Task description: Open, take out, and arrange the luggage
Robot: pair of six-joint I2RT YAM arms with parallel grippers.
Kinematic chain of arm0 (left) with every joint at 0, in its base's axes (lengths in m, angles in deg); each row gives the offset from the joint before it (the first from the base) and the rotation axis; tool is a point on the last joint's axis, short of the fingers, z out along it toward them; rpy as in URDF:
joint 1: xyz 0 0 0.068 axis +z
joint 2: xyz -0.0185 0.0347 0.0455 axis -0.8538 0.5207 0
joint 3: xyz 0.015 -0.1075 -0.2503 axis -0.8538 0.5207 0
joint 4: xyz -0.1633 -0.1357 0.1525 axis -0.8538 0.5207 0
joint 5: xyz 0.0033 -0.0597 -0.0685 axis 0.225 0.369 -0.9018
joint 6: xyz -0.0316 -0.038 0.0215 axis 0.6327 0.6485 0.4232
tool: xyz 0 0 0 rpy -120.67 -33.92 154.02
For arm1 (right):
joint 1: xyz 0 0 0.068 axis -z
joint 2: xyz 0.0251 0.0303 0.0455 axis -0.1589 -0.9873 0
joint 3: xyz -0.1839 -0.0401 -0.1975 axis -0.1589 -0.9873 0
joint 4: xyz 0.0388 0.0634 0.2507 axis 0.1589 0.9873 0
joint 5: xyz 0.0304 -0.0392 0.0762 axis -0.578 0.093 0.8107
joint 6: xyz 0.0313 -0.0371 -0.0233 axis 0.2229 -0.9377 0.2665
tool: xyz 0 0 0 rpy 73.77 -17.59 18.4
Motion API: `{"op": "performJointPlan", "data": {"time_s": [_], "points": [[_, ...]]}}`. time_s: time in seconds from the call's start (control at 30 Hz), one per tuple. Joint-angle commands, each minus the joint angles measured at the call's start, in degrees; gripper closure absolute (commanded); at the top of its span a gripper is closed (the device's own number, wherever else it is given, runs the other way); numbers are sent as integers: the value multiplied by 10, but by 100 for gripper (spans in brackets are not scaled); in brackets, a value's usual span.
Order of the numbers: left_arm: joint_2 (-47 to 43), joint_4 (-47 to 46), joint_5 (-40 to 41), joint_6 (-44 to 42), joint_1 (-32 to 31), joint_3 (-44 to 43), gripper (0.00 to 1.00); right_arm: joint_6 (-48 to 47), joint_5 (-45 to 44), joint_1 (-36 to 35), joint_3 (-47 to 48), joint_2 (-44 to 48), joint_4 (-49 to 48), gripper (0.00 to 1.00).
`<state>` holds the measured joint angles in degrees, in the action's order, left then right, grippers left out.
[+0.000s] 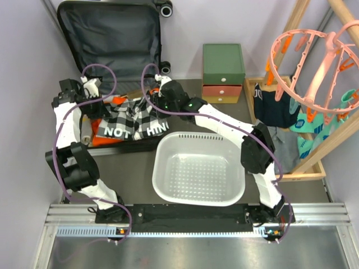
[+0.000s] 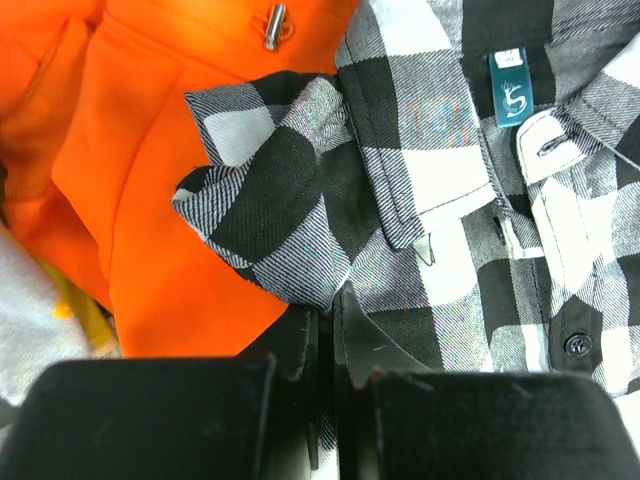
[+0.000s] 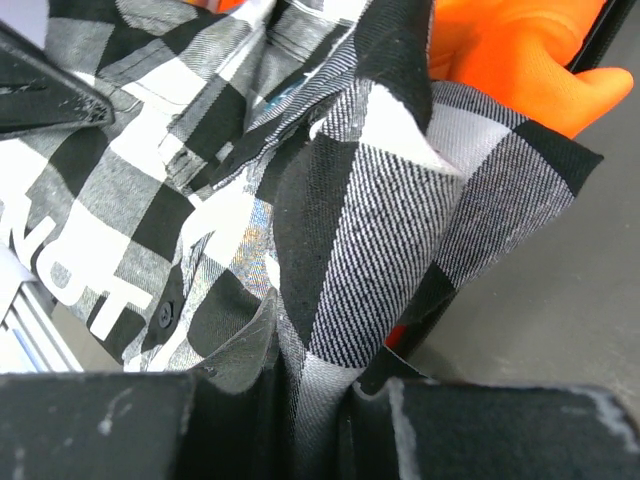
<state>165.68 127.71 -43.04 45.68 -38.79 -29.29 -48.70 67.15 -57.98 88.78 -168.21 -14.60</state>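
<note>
Dark desk (image 1: 132, 162) between lilac walls (image 1: 25, 61), open luggage (image 1: 112, 33) at the back. Left pincer (image 2: 328, 315) and right pincer (image 3: 318, 372) each clamp the checked shirt (image 1: 137, 115)

An open suitcase (image 1: 109, 33) stands at upper left, its lid propped upright behind a shirt (image 1: 134, 120) spread over another garment (image 1: 101, 137) in the lower half. The left gripper (image 2: 325, 300) meets the shirt's left side, the right gripper (image 3: 325, 350) its right. A laundry basket (image 1: 162, 151) sits at centre on the table (image 1: 129, 174), below and right of the shirt, with a drawer box (image 1: 223, 67) above it and a clothes-peg hanger (image 1: 314, 61) at far right.
</note>
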Motion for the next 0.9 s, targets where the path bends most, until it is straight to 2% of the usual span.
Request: {"op": "performJointPlan", "data": {"time_s": [0.0, 0.1, 0.2, 0.37, 0.5, 0.6, 0.87], "points": [[-28, -12, -57, 9, -3, -28, 100, -22, -16, 12, 22, 90, -23, 100], [-24, -34, -45, 16, -9, -19, 100, -22, -20, 13, 32, 78, -32, 100], [-8, -37, -38, 16, -14, -10, 100, -25, -12, 13, 60, 45, 2, 100], [11, -46, -27, 20, -16, 15, 100, -15, -19, 21, 38, 32, 14, 100], [18, -51, -15, 12, -22, 33, 100, -20, -34, 23, 8, 32, 36, 84], [22, -52, -12, 8, -24, 42, 100, -20, -33, 27, -1, 25, 55, 78], [15, -55, -3, -1, -27, 50, 100, 21, 39, 62, -29, 6, 63, 63]]}}
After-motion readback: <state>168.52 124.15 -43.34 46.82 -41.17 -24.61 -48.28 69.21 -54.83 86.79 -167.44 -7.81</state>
